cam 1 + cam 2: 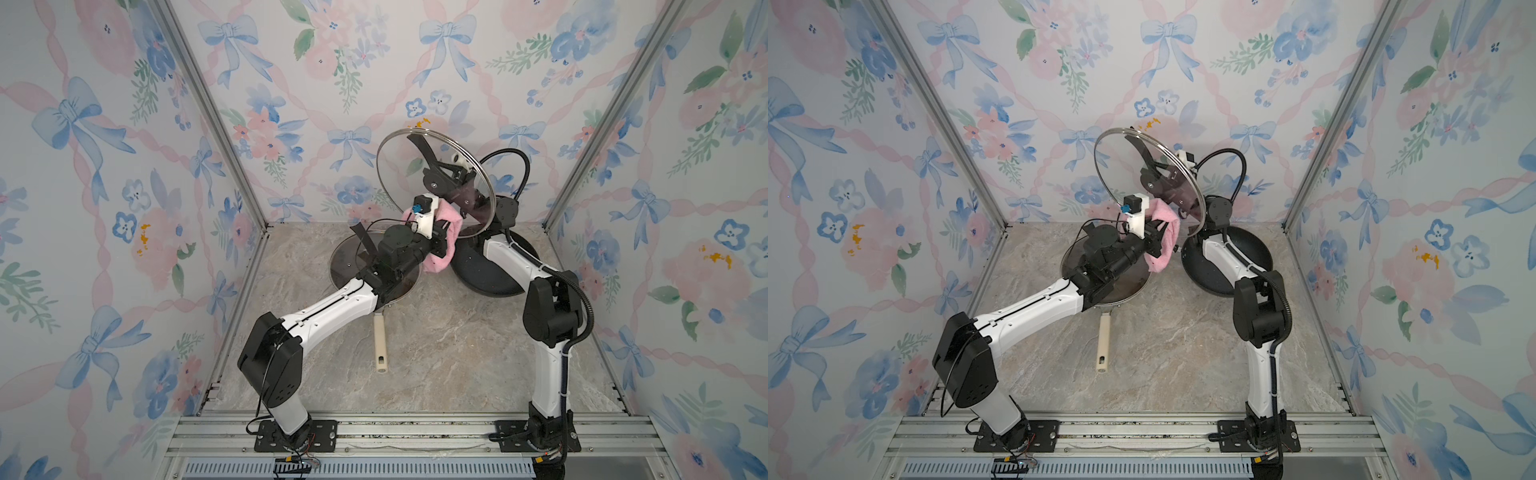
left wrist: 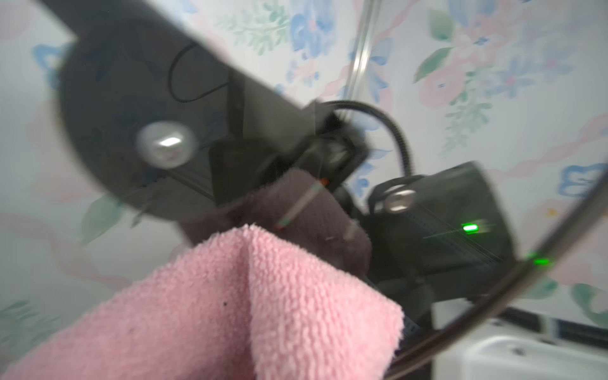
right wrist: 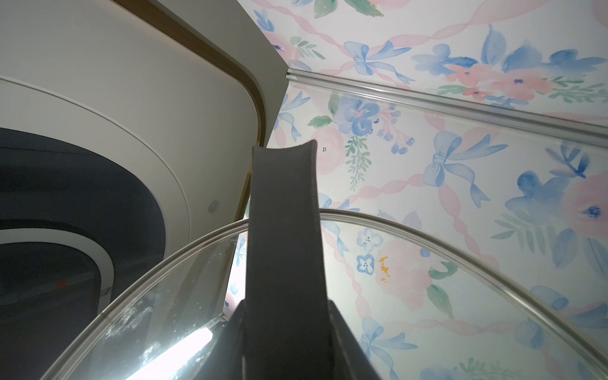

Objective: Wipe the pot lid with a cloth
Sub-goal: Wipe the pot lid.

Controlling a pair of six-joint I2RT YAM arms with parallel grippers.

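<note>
Floral wallpaper [image 1: 291,83] with blue bows walls in a marble-patterned table [image 1: 436,357]. The right gripper [image 1: 441,171] is clamped on the black handle [image 1: 417,143] of the pot lid [image 1: 397,166], holding the glass disc in the air, tilted on edge. The left gripper [image 1: 445,241] is closed tight on the cloth [image 1: 437,264] (pink and fuzzy), which drapes around it and meets the lower part of the glass just ahead of that gripper. Under the left gripper's arm sits a lidded pan [image 1: 347,266]; under the right gripper's arm sits a dark pan [image 1: 478,278].
</note>
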